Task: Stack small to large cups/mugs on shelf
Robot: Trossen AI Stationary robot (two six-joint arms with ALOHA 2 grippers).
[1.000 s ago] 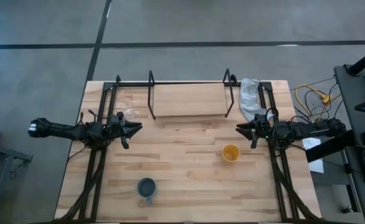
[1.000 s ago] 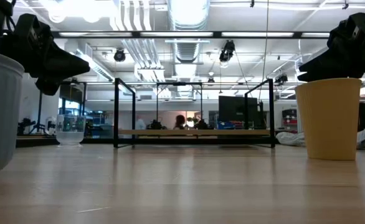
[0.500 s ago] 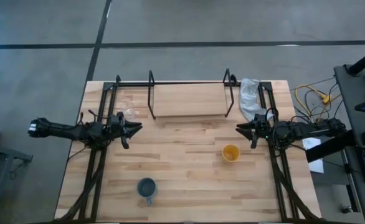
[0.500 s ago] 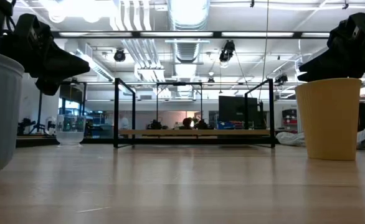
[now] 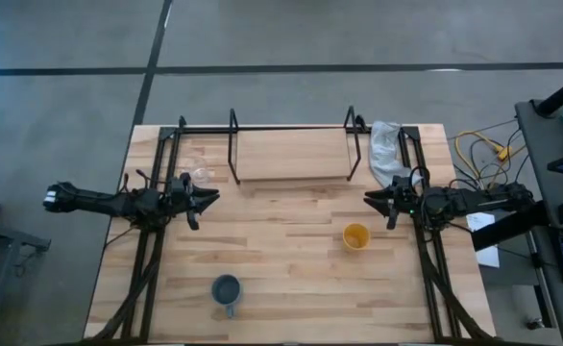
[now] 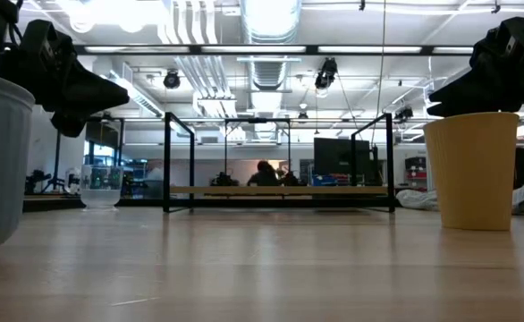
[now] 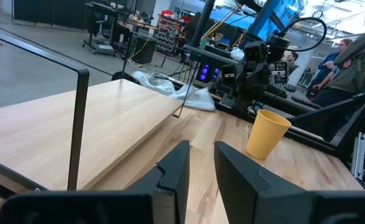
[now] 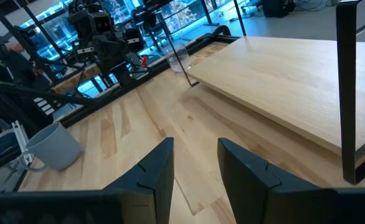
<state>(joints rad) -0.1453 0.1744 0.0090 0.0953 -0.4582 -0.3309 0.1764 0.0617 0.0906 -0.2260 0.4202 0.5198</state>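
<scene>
Two arms lie level over the counter [image 5: 291,279], stretched inward from 9 and 3 o'clock. Left gripper [image 5: 208,197] and right gripper [image 5: 372,199] each hold nothing, fingers parted by a narrow gap. Shelf [image 5: 291,154] stands at 12 o'clock, its board bare. Clear glass cup [image 5: 202,176] sits off the shelf's left end, near the left gripper. Yellow cup [image 5: 355,235] stands at 4 o'clock, grey-blue mug [image 5: 227,291] at 7 o'clock. White cloth [image 5: 385,151] lies at the shelf's right end.
</scene>
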